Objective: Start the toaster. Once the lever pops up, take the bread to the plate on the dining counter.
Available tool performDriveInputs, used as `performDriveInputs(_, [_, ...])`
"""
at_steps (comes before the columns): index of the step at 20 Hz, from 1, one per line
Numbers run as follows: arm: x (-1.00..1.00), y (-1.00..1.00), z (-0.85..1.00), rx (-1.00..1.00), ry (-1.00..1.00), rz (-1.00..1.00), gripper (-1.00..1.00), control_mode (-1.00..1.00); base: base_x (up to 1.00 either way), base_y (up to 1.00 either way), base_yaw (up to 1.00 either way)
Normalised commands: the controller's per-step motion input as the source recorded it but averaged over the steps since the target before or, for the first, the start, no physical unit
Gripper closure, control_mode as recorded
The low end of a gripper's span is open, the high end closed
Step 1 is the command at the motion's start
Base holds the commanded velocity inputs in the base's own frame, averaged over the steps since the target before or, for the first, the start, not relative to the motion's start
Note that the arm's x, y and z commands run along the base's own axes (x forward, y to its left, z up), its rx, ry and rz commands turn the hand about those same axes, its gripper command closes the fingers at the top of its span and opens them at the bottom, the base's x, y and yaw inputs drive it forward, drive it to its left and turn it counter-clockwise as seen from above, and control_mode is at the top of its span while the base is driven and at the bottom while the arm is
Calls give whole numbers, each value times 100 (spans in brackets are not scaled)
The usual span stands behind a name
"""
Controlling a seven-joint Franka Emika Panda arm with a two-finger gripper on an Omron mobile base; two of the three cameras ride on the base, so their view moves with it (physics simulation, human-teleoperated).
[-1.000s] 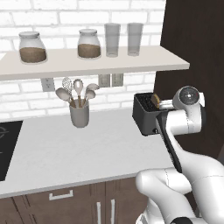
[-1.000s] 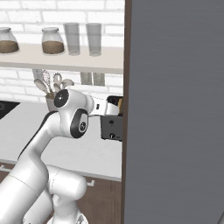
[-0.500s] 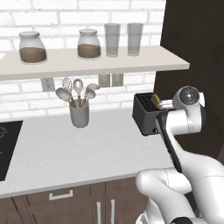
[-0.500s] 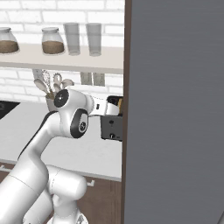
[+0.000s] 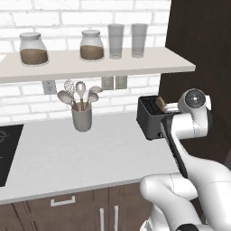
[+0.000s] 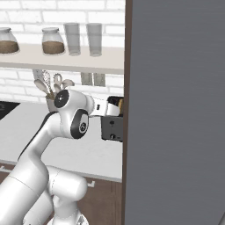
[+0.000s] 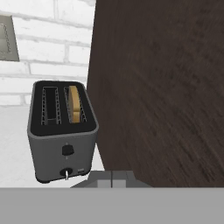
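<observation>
The dark grey toaster [image 7: 61, 131] stands on the white worktop against a tall dark panel. The bread [image 7: 75, 104] sits upright in the toaster's right slot, sunk low. On the narrow end face are one round knob near the bottom, a small button beside it and, above them, a dark block, the lever. My gripper [image 7: 111, 179] is shut with nothing in it; it hovers just in front of and to the right of that end face. The toaster [image 5: 149, 118] with the bread [image 5: 160, 104] sits beside my hand, and the toaster [image 6: 112, 125] shows past my arm. The plate and the dining counter are out of view.
A tall dark wood panel [image 5: 203, 54] rises right of the toaster. A grey utensil crock [image 5: 82, 118] stands at the wall to the left. A shelf [image 5: 90, 67] above holds jars and glasses. A black cooktop [image 5: 5, 151] lies at the far left.
</observation>
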Motion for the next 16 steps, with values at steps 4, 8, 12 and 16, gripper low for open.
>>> performDriveInputs(4, [0, 0, 0, 0, 0, 0, 100, -100, 0, 0, 0])
performDriveInputs(8, [0, 0, 0, 0, 0, 0, 100, -100, 0, 0, 0])
performDriveInputs(12, [0, 0, 0, 0, 0, 0, 100, -100, 0, 0, 0])
performDriveInputs(16, [0, 0, 0, 0, 0, 0, 100, -100, 0, 0, 0])
